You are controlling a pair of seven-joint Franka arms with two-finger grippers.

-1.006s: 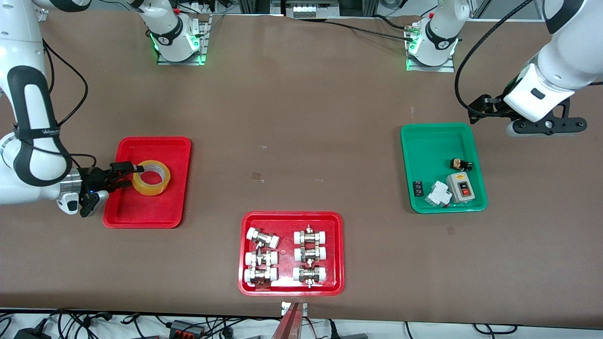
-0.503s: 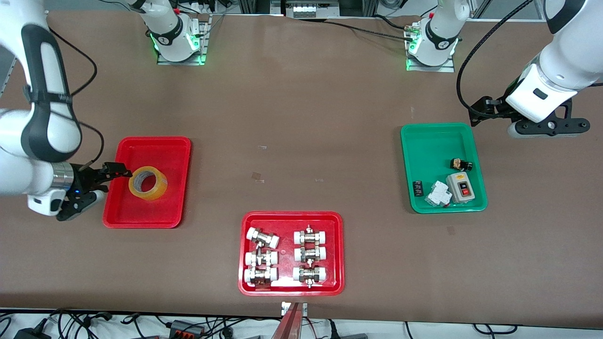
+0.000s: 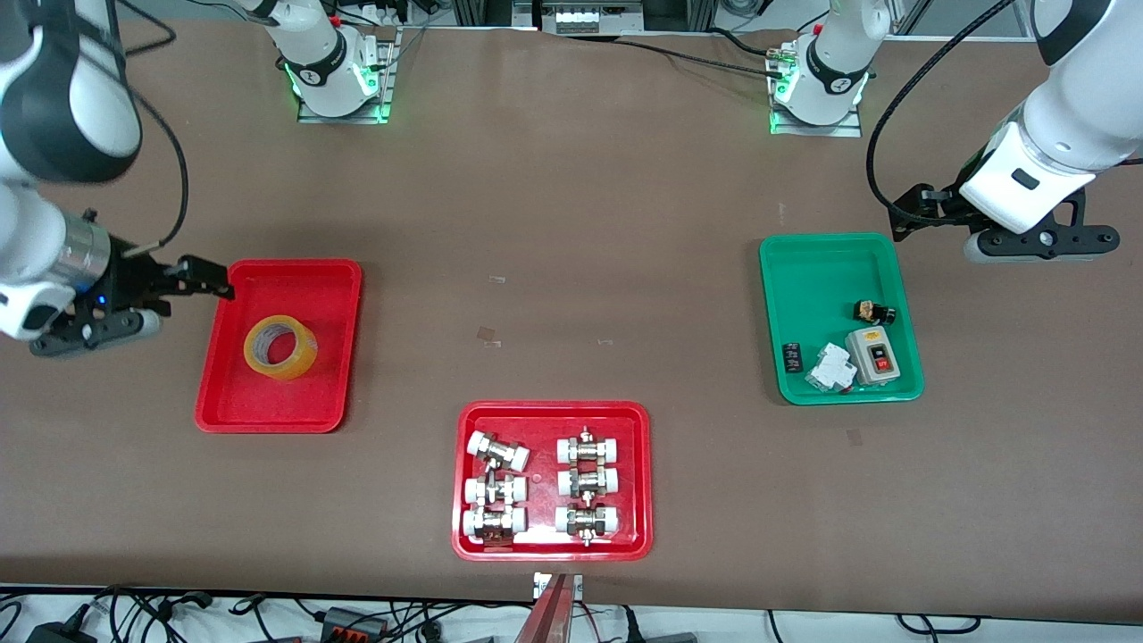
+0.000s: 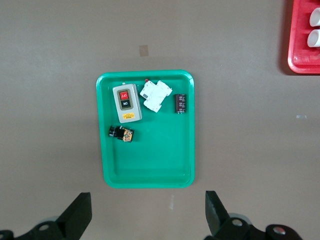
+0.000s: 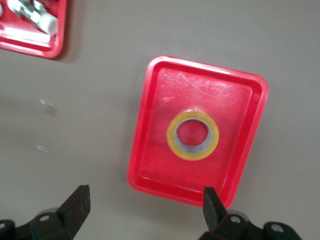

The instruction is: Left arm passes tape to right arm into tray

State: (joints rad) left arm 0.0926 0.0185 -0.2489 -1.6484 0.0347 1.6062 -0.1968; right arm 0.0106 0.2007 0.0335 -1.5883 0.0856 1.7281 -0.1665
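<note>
Brown bench (image 3: pixel 571 223), tape (image 3: pixel 280 346) flat in tray (image 3: pixel 268 406), right end effector (image 3: pixel 192 281) wide and empty above tray's edge, left end effector (image 4: pixel 147 215) wide above bench beside green tray (image 3: pixel 826 259).

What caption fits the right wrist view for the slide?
Open right claw above the table, looking down on the tape lying flat in the plain red tray.

Grey switch box (image 4: pixel 126 102) in green tray (image 4: pixel 150 170): red btn "OFF", black btn "ON"

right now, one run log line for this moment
tape: flat in plain red tray | right gripper: open, above tray edge | left gripper: open, above green tray
</note>
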